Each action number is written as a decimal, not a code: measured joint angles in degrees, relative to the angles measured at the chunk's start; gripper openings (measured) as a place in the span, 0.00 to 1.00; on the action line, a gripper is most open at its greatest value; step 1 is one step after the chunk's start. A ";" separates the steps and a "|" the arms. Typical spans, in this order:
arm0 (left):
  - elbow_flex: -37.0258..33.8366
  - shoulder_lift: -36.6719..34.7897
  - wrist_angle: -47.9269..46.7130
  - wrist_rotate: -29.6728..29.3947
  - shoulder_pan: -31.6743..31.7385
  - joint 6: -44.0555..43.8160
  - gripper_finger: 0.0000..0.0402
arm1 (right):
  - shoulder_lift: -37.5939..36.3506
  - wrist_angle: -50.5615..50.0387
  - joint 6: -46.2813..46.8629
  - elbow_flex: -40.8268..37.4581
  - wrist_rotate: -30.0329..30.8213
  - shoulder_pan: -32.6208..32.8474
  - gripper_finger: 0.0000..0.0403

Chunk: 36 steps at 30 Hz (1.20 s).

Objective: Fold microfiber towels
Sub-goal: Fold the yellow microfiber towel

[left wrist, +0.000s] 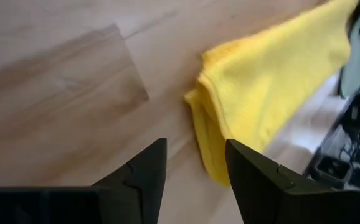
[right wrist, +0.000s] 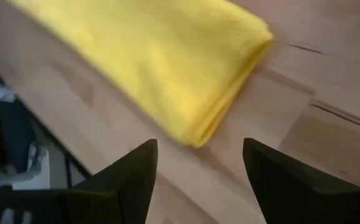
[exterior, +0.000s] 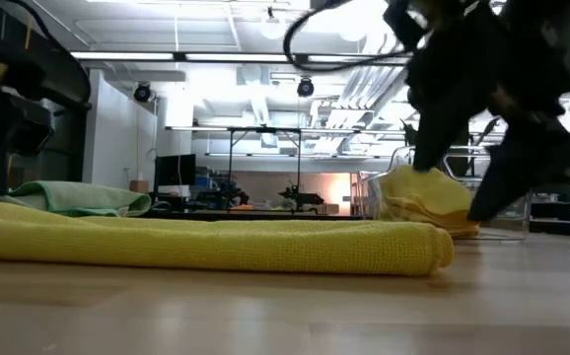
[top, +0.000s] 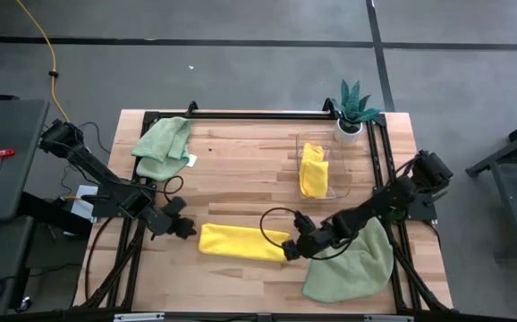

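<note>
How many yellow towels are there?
2. One folded yellow towel lies on the table between both grippers; another yellow towel sits in the clear bin by the plant. More could hide underneath.

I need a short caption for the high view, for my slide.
Both open grippers, left and right, flank a folded yellow towel on the table.

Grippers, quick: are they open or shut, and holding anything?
Left gripper: open, empty, at one end of the folded yellow towel.
Right gripper: open, empty, at its other end.
</note>
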 joint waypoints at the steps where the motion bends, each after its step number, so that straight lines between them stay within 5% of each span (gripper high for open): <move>1: -0.30 0.04 0.03 -0.41 0.00 -0.21 0.38 | 0.65 0.10 1.35 0.00 -0.02 -0.01 0.56; 15: -1.83 2.59 3.20 -1.50 0.00 -1.15 0.38 | 8.46 9.26 13.51 0.11 5.20 -0.04 0.56; 29: -1.65 17.62 21.50 -1.98 0.02 -0.73 0.38 | 8.91 12.22 14.45 0.07 9.82 -2.17 0.56; 33: -1.54 19.34 23.11 -1.94 0.02 -0.42 0.38 | 8.94 11.97 13.55 0.02 9.92 -2.25 0.49; 36: -1.59 18.88 22.86 -1.95 0.02 -0.58 0.38 | 8.85 11.17 11.71 -0.04 8.39 -2.27 0.34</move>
